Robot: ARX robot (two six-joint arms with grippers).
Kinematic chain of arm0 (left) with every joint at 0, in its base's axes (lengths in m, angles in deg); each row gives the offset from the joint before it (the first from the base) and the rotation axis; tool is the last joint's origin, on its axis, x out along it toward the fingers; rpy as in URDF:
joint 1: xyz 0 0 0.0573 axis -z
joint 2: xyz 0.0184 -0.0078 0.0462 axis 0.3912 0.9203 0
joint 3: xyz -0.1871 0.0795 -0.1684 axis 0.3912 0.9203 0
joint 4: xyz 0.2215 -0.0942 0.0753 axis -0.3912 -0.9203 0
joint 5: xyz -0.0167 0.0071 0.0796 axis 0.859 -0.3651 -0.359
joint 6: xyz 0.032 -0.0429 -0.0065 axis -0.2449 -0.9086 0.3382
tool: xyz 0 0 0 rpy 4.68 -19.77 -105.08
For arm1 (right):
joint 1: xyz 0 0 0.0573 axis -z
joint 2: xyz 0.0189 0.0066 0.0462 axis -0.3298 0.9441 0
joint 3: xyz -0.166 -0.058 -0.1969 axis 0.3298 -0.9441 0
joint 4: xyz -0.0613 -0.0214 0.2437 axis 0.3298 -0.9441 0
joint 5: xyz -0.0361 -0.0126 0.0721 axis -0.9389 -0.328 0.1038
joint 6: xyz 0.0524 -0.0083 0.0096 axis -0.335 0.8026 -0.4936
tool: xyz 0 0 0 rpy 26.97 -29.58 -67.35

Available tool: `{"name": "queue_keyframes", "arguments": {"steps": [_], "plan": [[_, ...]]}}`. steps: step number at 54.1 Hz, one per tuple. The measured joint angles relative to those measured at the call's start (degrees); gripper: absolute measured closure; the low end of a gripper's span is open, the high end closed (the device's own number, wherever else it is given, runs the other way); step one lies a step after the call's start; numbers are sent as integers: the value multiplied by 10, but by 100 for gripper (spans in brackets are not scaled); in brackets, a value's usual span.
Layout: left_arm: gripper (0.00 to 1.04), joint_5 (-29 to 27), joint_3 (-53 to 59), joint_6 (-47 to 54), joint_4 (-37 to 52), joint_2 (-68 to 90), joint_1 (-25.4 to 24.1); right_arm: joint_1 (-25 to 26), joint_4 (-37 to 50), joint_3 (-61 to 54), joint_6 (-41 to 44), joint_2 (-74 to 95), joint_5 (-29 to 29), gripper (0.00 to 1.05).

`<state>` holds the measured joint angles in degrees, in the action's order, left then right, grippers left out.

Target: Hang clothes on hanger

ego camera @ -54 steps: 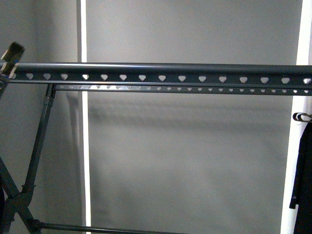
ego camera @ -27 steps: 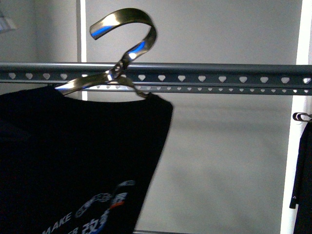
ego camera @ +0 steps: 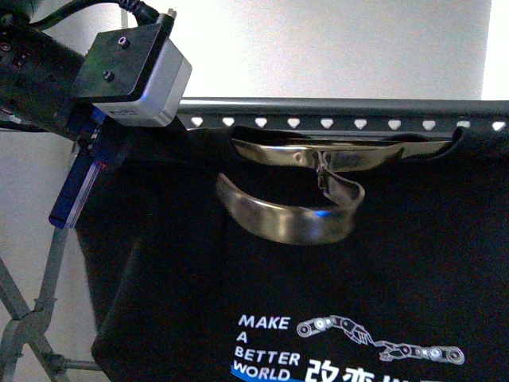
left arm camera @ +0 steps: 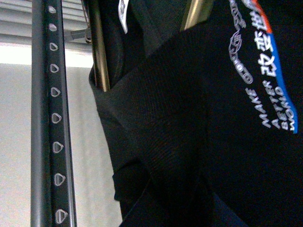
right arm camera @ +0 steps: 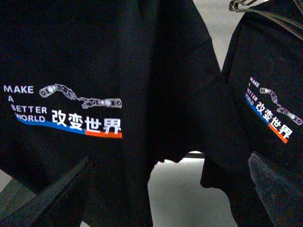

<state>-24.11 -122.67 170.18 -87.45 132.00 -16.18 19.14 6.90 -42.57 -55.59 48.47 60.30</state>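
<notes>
The shirt (ego camera: 398,263) is seen in front of the rack (ego camera: 398,111), on a metal coat hanger (ego camera: 286,223) whose hook is turned downward. "MAKE A BETTER WORLD" and "改变世界" are printed on it. The right gripper (right arm camera: 169,160) is spread wide and empty. The left gripper (ego camera: 83,187) cannot be judged.

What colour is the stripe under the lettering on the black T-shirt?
The stripe on the T-shirt is blue, then orange-red; clearest in the right wrist view.

Black T-shirt (ego camera: 413,263) on gold-coloured coat hanger (ego camera: 286,219) sits below the rack rail (ego camera: 358,107).
</notes>
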Motion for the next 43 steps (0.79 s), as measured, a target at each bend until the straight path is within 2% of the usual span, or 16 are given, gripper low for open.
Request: {"name": "queue_keyframes", "arguments": {"steps": [16, 18, 20, 22, 24, 27, 29, 33, 36, 37, 38, 40, 42, 43], "plan": [[101, -1, 0, 13, 0, 0, -1, 2, -2, 0, -3, 2, 11, 7], [101, -1, 0, 14, 0, 0, -1, 34, -50, 21, -55, 28, 97, 7], [101, -2, 0, 15, 0, 0, -2, 57, -76, 35, -82, 53, 146, 7], [101, -2, 0, 18, 0, 0, -2, 108, -100, 61, -128, 113, 221, 7], [101, -2, 0, 19, 0, 0, -2, 134, -97, 72, -150, 142, 262, 7], [101, -1, 0, 23, 0, 0, 0, 203, -53, 107, -158, 224, 328, 7], [101, -1, 0, 24, 0, 0, 1, 228, -12, 134, -136, 270, 337, 7], [101, -1, 0, 24, 0, 0, 0, 232, 39, 172, -90, 317, 348, 7], [101, -2, 0, 24, 0, 0, -4, 214, 88, 222, 5, 364, 367, 7], [101, -2, 0, 24, 0, 0, -4, 195, 110, 252, 99, 390, 387, 7], [101, -2, -1, 25, 0, 0, -4, 185, 108, 266, 145, 402, 401, 7], [101, -2, -1, 25, 0, 0, -4, 175, 99, 282, 183, 415, 419, 7], [101, -2, 0, 25, 0, 0, -3, 162, 69, 306, 274, 434, 446, 7], [101, -2, -1, 25, 0, 0, -3, 157, 56, 314, 287, 441, 454, 7]]}}
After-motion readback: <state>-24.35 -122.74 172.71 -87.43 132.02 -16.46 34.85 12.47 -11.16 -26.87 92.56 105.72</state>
